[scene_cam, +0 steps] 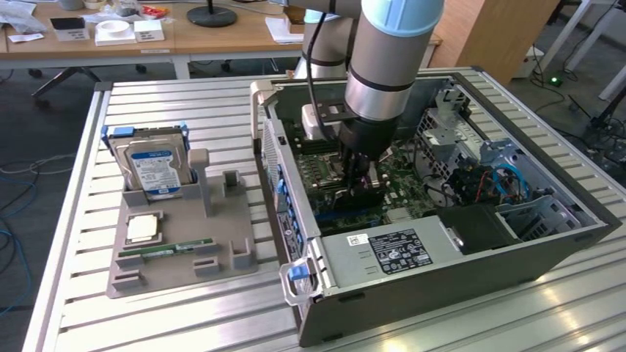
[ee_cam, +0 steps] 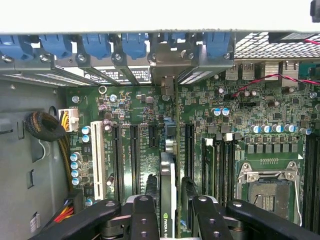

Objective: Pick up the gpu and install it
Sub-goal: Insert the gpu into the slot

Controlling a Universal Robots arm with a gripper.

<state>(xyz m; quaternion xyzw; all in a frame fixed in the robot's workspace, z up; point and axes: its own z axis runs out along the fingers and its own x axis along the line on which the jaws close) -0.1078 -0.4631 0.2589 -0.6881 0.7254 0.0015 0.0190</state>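
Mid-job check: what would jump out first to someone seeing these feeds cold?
The arm reaches down into the open computer case at the exterior view's middle, its end effector clamped on the gpu, which is held edge-on over the motherboard slots. At the exterior view's left, a grey tray carries a blue-labelled hard drive standing upright.

The gpu (ee_cam: 168, 180) is a thin dark card seen edge-on (an NVIDIA mark shows at its near end); it stands upright on its long edge inside the computer case. It sits among the motherboard's expansion slots, pinched between the fingers of the gripper (ee_cam: 173, 202).
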